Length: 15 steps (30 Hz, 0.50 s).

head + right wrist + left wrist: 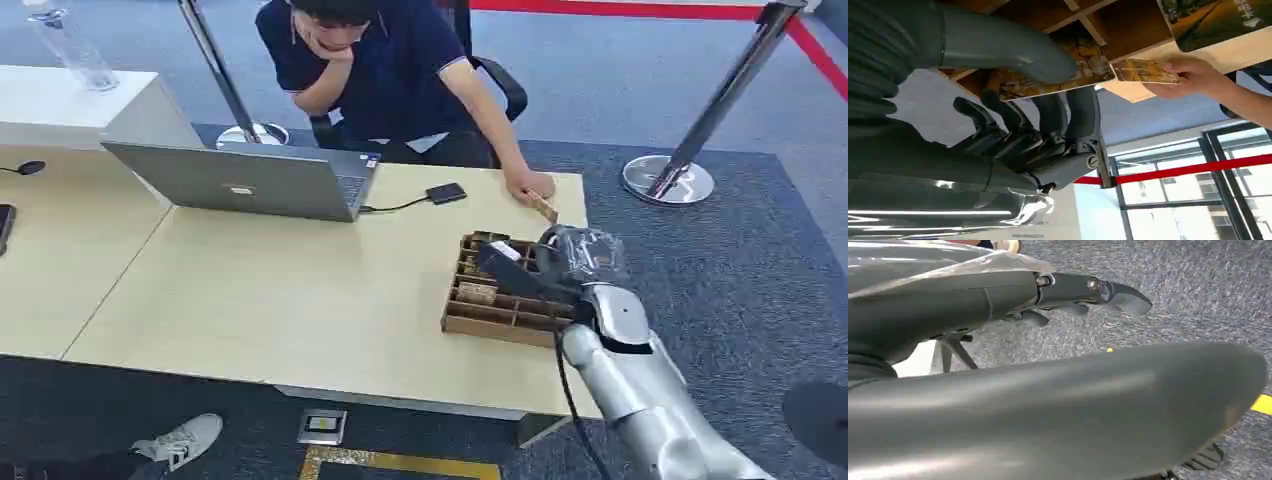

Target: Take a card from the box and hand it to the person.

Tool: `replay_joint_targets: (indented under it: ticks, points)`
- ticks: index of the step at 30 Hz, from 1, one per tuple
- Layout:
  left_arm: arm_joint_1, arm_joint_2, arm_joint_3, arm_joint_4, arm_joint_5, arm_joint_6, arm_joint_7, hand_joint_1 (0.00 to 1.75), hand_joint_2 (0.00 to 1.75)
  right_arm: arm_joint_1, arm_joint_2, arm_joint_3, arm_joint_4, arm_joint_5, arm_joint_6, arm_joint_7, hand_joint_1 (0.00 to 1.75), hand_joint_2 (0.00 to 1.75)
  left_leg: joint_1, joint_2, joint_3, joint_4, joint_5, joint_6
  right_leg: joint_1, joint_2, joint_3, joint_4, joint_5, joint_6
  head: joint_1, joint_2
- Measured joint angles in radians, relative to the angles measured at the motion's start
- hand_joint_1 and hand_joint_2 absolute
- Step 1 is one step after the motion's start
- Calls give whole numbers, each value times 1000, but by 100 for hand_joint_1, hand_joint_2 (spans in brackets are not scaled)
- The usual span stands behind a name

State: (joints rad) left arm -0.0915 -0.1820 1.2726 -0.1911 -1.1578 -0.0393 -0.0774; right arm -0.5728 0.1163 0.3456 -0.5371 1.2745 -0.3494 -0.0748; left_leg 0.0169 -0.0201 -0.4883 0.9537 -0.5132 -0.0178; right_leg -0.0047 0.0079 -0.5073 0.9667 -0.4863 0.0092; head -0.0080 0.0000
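A brown wooden box (478,318) with dividers sits at the table's right end. My right hand (522,268) reaches over it. In the right wrist view this hand (1048,125) pinches a brownish card (1020,89) between thumb and fingers, just off the box (1108,25). A seated person rests a hand (528,186) on the table behind the box, holding another card (545,208); that card (1145,71) sits next to mine in the person's hand (1193,75). My left hand (1083,290) hangs over grey carpet, fingers apart and holding nothing.
A grey laptop (250,180) stands open mid-table, cabled to a small black device (446,193). Stanchion bases (668,180) (250,133) stand on the carpet behind. A clear bottle (70,45) tops a white cabinet at the left. A shoe (185,440) shows below the table's near edge.
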Motion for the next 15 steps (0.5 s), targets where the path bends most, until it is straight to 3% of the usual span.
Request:
replay_joint_targets:
  ticks: [8,15]
  points:
    - [0,2,1,0,6,0,-2,0,0,22,0,0,-65,13,-20,-22,175,175,0,0,-1,0,0,0,0,0,-1,0,0,0,0,0]
    - [1,2,3,0,11,0,-5,0,0,76,-6,0,-232,15,10,-43,175,175,0,0,-1,0,0,0,0,0,-1,0,0,0,0,0]
